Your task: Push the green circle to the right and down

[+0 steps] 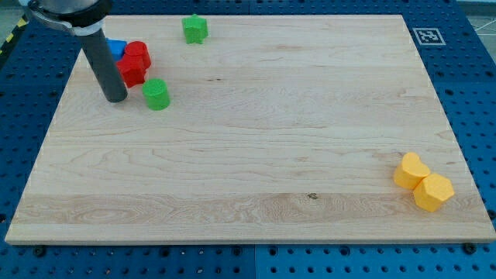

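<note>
My tip (115,98) sits just left of the green circle (156,94), near but not touching. Bare rod, holding nothing. Need to get up-left of it for a right-down push.

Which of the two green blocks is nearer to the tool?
The green circle, just right of my tip. The other, the green star, sits farther away at the view's top.

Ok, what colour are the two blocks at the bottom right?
Yellow, both blocks, in the camera view.
</note>
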Robot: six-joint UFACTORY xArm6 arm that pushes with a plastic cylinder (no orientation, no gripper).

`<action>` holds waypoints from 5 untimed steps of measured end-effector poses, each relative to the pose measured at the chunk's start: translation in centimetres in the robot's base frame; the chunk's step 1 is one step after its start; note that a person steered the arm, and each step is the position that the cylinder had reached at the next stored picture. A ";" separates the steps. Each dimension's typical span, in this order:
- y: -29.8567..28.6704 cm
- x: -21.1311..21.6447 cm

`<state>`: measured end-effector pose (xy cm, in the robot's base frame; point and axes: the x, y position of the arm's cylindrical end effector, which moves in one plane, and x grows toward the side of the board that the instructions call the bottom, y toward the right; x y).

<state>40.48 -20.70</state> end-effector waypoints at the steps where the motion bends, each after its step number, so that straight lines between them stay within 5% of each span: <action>1: 1.9 2.0; 3: 9.8 2.8; 5: 5.6 4.1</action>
<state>44.60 -15.09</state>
